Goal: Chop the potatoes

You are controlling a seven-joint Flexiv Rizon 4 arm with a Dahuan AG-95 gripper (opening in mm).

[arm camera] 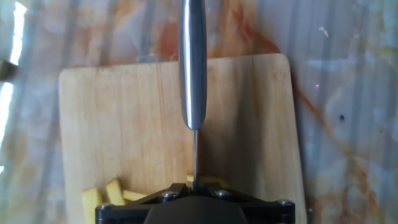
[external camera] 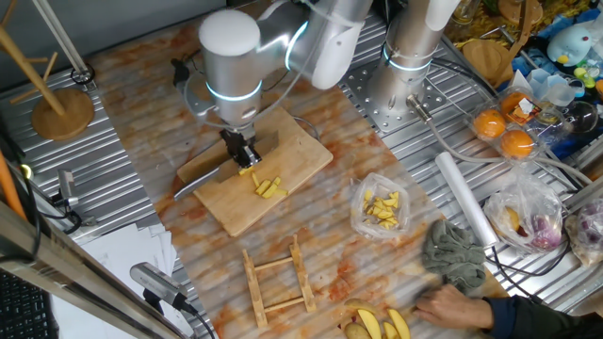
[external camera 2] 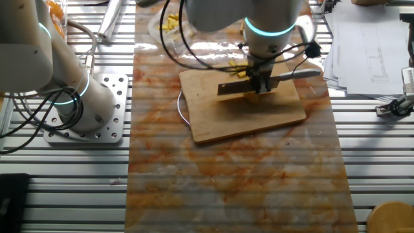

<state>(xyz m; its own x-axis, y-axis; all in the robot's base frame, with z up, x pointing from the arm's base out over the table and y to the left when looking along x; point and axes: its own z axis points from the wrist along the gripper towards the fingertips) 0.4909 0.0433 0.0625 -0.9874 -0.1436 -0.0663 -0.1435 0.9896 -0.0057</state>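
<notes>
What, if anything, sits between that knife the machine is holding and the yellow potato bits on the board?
Nothing visible does. The pincer holds the knife right over the potato sticks on the cutting board; no other object lies among them.

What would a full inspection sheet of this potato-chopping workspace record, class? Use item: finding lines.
Surface: marbled mat under a wooden cutting board.
Job's things: yellow potato sticks on the board, beside the knife.
Clutter: tub of yellow chunks, wooden rack, grey cloth.
Grippers: gripper shut on the knife, blade above the board.
Cables: black cables around the arm.
Surroundings: a person's hand, oranges, papers.
</notes>
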